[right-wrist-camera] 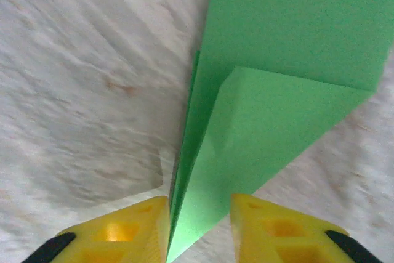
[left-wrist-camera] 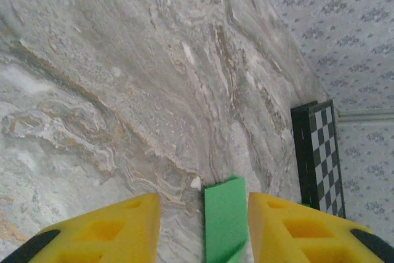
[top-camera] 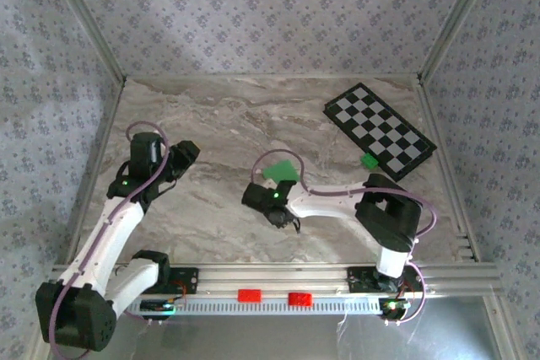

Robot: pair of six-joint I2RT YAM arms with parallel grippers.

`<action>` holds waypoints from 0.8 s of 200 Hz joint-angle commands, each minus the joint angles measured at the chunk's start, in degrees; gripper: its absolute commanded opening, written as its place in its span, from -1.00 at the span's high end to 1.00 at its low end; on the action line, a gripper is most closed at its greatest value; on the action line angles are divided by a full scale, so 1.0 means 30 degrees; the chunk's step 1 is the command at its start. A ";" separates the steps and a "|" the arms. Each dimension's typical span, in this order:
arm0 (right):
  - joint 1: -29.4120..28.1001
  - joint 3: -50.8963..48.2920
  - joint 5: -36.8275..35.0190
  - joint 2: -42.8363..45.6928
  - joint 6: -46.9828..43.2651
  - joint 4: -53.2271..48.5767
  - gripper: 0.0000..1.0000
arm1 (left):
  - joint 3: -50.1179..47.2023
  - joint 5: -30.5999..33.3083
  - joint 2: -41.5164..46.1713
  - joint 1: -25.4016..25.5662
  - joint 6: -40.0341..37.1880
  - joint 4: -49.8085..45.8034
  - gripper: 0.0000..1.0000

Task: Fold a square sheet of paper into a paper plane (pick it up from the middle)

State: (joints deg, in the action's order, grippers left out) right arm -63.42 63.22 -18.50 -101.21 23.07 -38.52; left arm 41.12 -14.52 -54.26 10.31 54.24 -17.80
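Two layers show on the paper plane (right-wrist-camera: pixel 277 90), flat on the bench (top-camera: pixel 211 124) at 12 o'clock from the right gripper (right-wrist-camera: pixel 198 214); jaws part-open astride its nose, gripping nothing. Left gripper (left-wrist-camera: pixel 203 204) jaws part-open, empty. Judged mid-fold; next move needs a grip on one edge.

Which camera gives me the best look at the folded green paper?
The right wrist view: the folded green paper is close up, its layers and edges clear. Top external shows it small beside the right arm; left wrist shows just one distant end.
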 commanded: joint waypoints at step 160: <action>0.9335 -0.7089 1.6130 0.0720 0.8088 1.4193 0.83 | 0.1726 -0.1586 -0.6352 0.4133 0.0142 0.3256 0.33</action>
State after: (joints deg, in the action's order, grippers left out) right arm -35.79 44.10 31.09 -97.73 41.41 1.48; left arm 43.57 -20.12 -72.12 21.98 54.06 -9.89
